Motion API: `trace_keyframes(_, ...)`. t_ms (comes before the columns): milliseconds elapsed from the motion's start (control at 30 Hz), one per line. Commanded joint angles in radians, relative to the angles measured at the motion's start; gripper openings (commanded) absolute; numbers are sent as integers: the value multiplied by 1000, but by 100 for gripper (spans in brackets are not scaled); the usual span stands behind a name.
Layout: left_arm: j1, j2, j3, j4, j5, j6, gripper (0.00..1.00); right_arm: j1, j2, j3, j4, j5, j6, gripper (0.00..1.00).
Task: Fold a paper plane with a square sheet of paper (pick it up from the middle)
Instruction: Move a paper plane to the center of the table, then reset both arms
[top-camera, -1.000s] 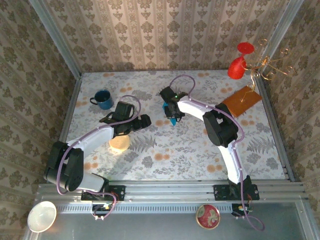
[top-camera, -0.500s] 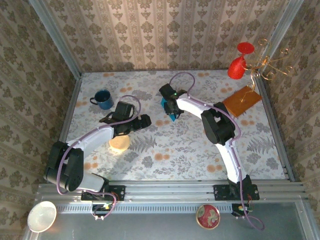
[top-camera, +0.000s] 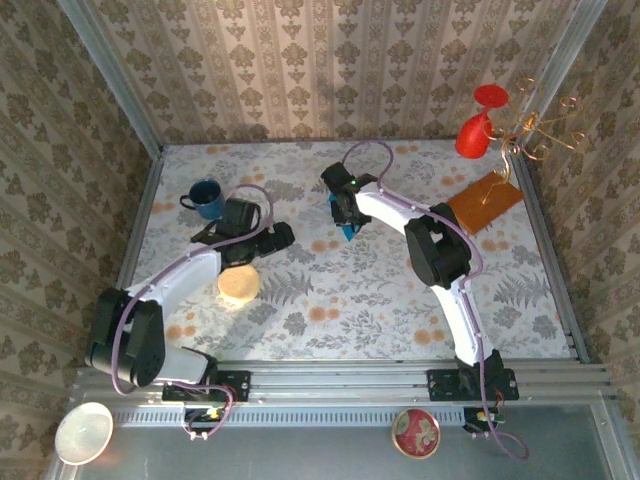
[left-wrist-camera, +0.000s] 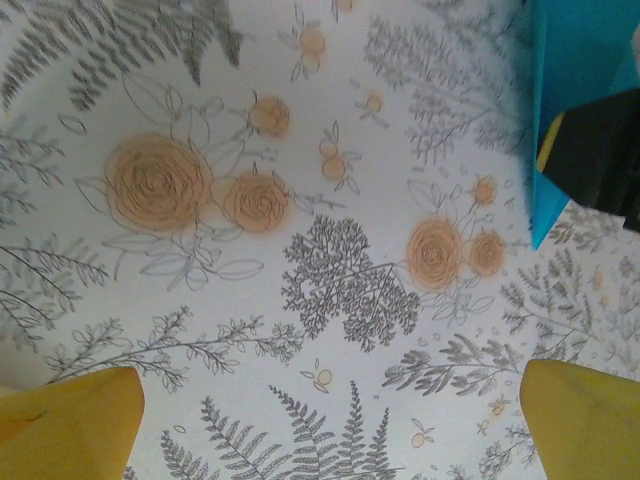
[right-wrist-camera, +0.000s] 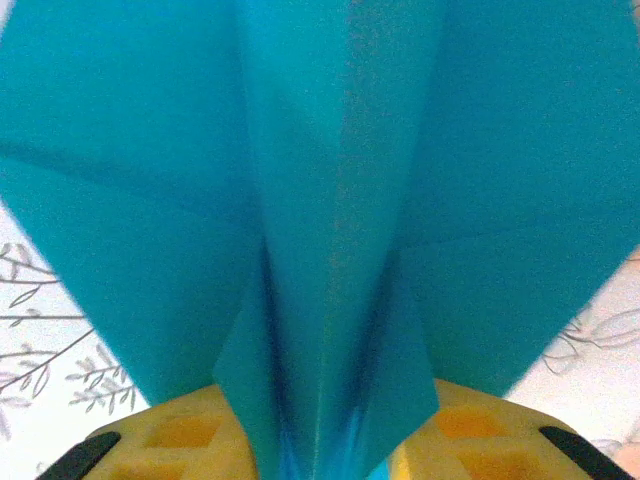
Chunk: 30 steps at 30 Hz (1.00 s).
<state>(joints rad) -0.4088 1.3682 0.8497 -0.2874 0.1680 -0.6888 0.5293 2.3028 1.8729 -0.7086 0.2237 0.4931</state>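
Now, over the far middle of the table (top-camera: 400, 300), the right gripper (top-camera: 345, 216) is straddling the keel of the paper plane (right-wrist-camera: 330, 200), nose pointing near, clamping or loosening I cannot tell, while the left gripper (left-wrist-camera: 330, 420) is hanging wide open, empty, just left.

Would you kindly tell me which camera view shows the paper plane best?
The right wrist view: the plane is close up, with its creases and wings plain. The top external view shows it as a small teal sliver beneath the right arm; the left wrist view catches one pointed edge.
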Motion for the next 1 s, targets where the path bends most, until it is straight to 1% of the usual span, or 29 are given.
trace_keyframes(0, 24, -58, 38, -33, -48, 38, 98, -5, -133, 25, -47, -25, -16, 38)
trace_keyframes(133, 57, -118, 42, -50, -104, 65, 98, -12, -234, -33, -28, -38, -6, 45)
trace_keyframes(267, 96, -205, 11, -42, -184, 110, 100, -24, -397, -190, 39, 6, -1, 58)
trace_keyframes(333, 112, -255, -23, -28, -248, 134, 100, -35, -498, -299, 90, 36, 2, 64)
trace_keyframes(433, 127, -341, -98, 26, -377, 184, 100, -57, -670, -498, 203, 93, -8, 72)
trace_keyframes(533, 137, -427, -194, 127, -495, 267, 100, -81, -843, -710, 321, 185, -42, 83)
trace_keyframes(600, 148, -468, -258, 205, -565, 320, 100, -100, -966, -854, 398, 276, -54, 98)
trace_keyframes(633, 156, -477, -279, 227, -585, 341, 100, -110, -1013, -913, 430, 315, -57, 100)
trace_keyframes(700, 183, -478, -318, 279, -600, 386, 100, -141, -1112, -1045, 511, 387, -70, 100)
trace_keyframes(833, 209, -465, -429, 467, -609, 509, 100, -231, -1263, -1261, 662, 448, -74, 100)
trace_keyframes(900, 229, -459, -480, 555, -576, 552, 100, -277, -1311, -1346, 737, 458, -90, 100)
trace_keyframes(967, 258, -454, -503, 604, -509, 590, 100, -312, -1329, -1407, 806, 481, -111, 100)
